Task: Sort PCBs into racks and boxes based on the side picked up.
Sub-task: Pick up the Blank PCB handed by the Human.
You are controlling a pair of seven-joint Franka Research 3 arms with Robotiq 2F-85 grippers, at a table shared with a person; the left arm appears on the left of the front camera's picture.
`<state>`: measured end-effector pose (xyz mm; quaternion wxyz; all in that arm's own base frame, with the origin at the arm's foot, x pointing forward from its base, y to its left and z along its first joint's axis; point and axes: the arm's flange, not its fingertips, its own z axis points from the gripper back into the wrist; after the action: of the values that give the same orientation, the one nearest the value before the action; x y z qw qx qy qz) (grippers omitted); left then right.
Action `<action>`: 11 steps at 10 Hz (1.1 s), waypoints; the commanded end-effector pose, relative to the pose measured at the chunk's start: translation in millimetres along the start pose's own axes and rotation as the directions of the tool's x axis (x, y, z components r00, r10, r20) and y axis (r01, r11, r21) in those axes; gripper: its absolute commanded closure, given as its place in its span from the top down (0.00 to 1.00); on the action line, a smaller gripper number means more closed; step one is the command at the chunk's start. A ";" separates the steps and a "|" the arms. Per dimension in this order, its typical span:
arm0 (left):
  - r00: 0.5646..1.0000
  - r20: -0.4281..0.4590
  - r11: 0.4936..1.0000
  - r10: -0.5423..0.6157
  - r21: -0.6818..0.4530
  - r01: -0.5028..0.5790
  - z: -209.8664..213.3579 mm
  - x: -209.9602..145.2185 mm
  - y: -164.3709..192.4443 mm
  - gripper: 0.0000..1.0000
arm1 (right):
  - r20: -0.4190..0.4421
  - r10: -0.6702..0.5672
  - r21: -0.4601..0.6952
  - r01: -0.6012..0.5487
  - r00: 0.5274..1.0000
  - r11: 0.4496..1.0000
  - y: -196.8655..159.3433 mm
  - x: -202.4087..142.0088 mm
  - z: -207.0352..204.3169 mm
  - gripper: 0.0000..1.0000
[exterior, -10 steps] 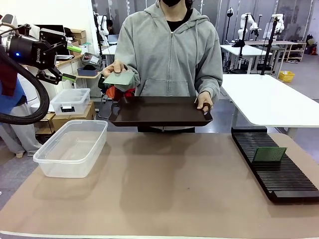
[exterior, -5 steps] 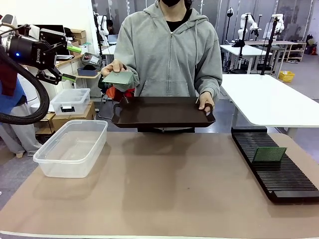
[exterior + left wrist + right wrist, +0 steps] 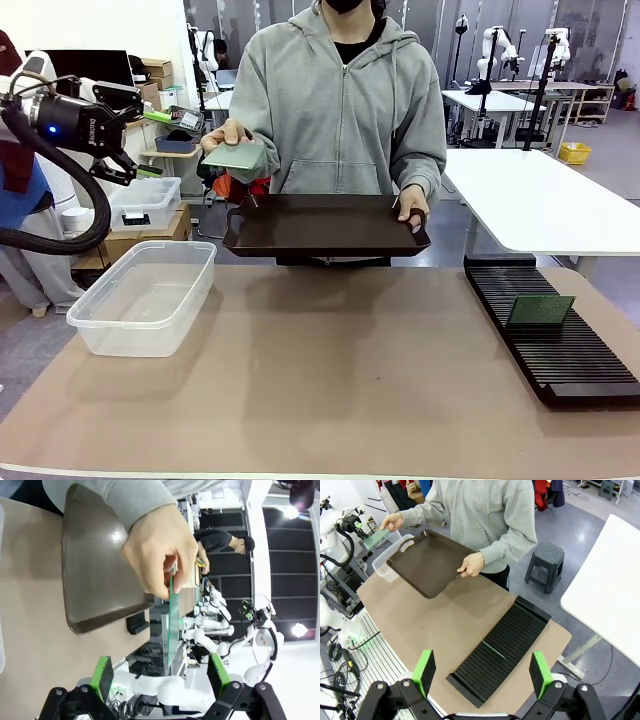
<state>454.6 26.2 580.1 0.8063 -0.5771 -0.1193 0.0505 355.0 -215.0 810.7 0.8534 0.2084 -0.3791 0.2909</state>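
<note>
The left gripper [image 3: 152,143] is raised at the table's left, jaws spread and empty, facing a pale green PCB [image 3: 238,158] that the person's hand [image 3: 228,135] holds out beside the dark brown tray [image 3: 320,225]. The right gripper [image 3: 482,672], also spread and empty, hangs high over the black rack [image 3: 515,630], where a second PCB [image 3: 541,310] stands slotted.

- This is looking like a robotics lab or workshop, not a home.
- White worktables [image 3: 540,205] are standing one behind another across an open grey floor.
- Cardboard boxes [image 3: 157,68] and a dark monitor [image 3: 85,65] are sitting on shelving at the left.
- A yellow crate [image 3: 574,152] is sitting far back.
- Loose cables [image 3: 340,660] are trailing over the floor.
</note>
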 end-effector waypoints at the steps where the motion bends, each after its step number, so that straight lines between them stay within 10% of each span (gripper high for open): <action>1: 0.999 -0.054 0.998 -0.008 -0.070 0.004 -6.1 21.6 5.4 1.00 | 0.006 -0.002 0.013 0.002 1.000 1.000 1.6 -0.5 0.3 1.00; 11: 0.981 -0.191 0.989 -0.025 -0.151 -0.004 -58.7 51.9 4.6 1.00 | 0.006 -0.002 0.013 0.002 1.000 1.000 1.6 -0.5 0.3 1.00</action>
<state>514.5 -14.9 563.2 0.7787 -0.6257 -0.0450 -0.0089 355.0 -215.0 810.8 0.8533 0.2084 -0.3791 0.2910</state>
